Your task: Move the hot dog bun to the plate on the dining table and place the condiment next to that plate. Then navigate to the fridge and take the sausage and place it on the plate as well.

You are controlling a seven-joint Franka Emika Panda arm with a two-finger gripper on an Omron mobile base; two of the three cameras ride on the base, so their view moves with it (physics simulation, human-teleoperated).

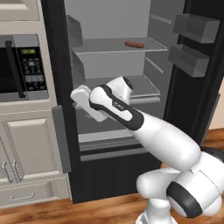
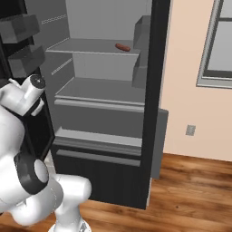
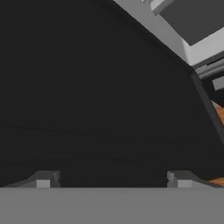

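Note:
The black fridge (image 1: 57, 52) stands open, its pale grey inside facing me. The thin reddish-brown sausage (image 1: 134, 44) lies alone on the upper shelf (image 1: 109, 46), also seen as the sausage (image 2: 122, 47) from the right. My hand (image 1: 83, 103) hangs low at the fridge's left edge, well below and left of the sausage. In the hand view my gripper (image 3: 113, 179) is open, with nothing between its fingertips (image 3: 43, 180) and a dark fridge surface close ahead. The hot dog bun, plate, condiment and dining table are out of view.
The open right door carries dark bins (image 1: 194, 27). A microwave (image 1: 24, 65) and beige cabinets (image 1: 30, 148) flank the fridge on the left. A lower shelf (image 2: 99, 90) and a drawer front (image 2: 99, 118) sit below. A peach wall with a window (image 2: 222, 41) lies right, above wood floor (image 2: 190, 190).

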